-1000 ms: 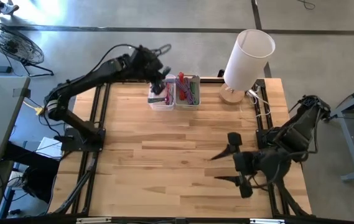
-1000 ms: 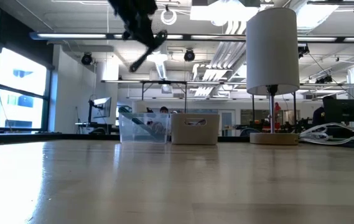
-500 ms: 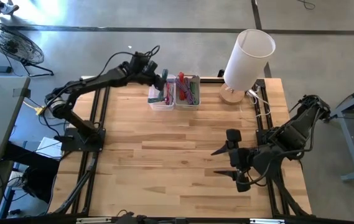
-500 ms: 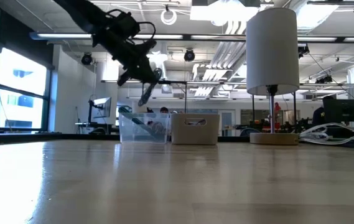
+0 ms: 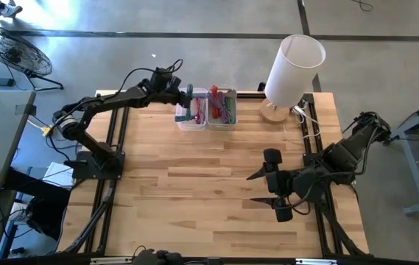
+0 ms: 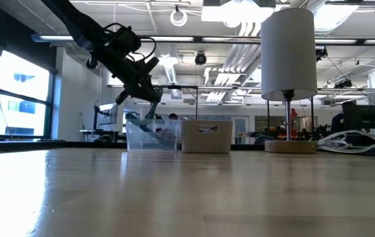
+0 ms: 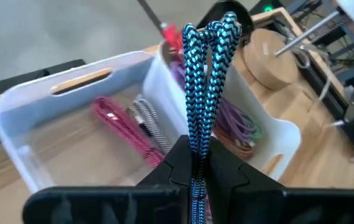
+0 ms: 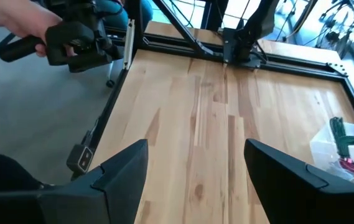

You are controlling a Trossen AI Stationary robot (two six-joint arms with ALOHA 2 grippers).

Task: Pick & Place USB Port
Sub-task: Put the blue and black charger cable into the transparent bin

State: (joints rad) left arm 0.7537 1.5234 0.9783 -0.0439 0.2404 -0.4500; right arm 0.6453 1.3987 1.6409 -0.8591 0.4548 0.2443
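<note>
Blue braided cable (image 7: 204, 74) pinched tight in the left gripper (image 7: 200, 163), looped above the clear bin (image 7: 58, 112) at the counter's (image 5: 216, 184) far edge. Beside it, a white bin (image 5: 222, 108). Right gripper (image 8: 192, 168) over the near right side, fingers spread wide, holding nothing.

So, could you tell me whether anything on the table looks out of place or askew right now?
Mostly tidy. The lamp appears tilted from above, but the low view shows it upright. The left hand grips a folded blue braided cable over the clear bin; the right hand waits open.
</note>
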